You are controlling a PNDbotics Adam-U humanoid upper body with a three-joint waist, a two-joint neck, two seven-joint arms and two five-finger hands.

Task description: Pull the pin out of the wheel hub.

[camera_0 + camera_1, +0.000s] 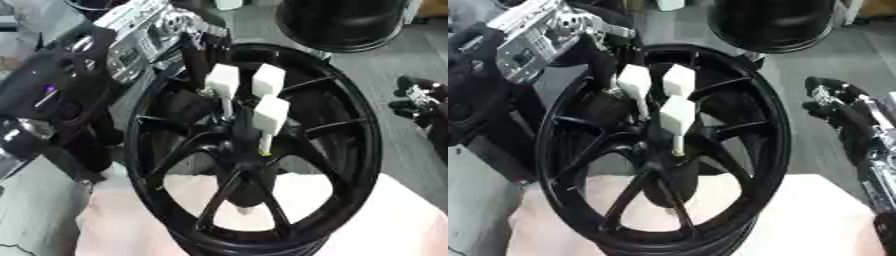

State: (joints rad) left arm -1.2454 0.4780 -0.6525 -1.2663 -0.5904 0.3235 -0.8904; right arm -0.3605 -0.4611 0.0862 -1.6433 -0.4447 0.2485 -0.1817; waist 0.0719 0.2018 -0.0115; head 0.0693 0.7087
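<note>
One black wheel hub [254, 150] stands tilted on a pale cloth [367, 220]. Three white-headed pins [269, 116] sit clustered at its centre. The left hand [188, 45] reaches in beside them; whether its fingers grasp one, I cannot tell. The right hand [842, 107] hangs apart, fingers curled, holding nothing.

Left eye: looks down, close on the wheel hub [249, 145].
Right eye: same downward look, set slightly rightward.
Shared: hub, white pins [677, 116], black wheel rim [773, 22] behind.
</note>
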